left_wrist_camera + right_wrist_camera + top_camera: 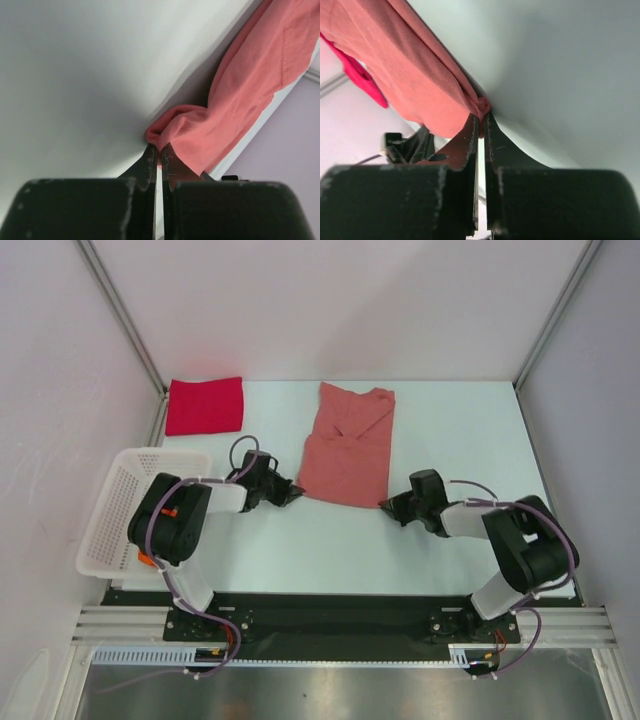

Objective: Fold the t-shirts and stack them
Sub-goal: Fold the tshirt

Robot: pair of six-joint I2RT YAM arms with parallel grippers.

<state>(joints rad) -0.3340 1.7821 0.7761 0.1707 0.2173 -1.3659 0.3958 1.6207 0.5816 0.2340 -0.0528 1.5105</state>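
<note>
A salmon-pink t-shirt [348, 445], partly folded lengthwise, lies on the table's middle. My left gripper [293, 494] is shut on its near left corner, seen bunched at the tips in the left wrist view [159, 147]. My right gripper [388, 506] is shut on its near right corner, pinched in the right wrist view [481, 116]. The salmon cloth shows in both wrist views [250, 95] [405, 60]. A folded crimson red t-shirt [205, 405] lies at the far left and shows in the right wrist view [362, 77]. No orange t-shirt is in view.
A white mesh basket [125, 505] stands at the left edge beside my left arm. Grey frame posts [125, 315] and pale walls close in the back and sides. The table [450, 430] is pale green-white.
</note>
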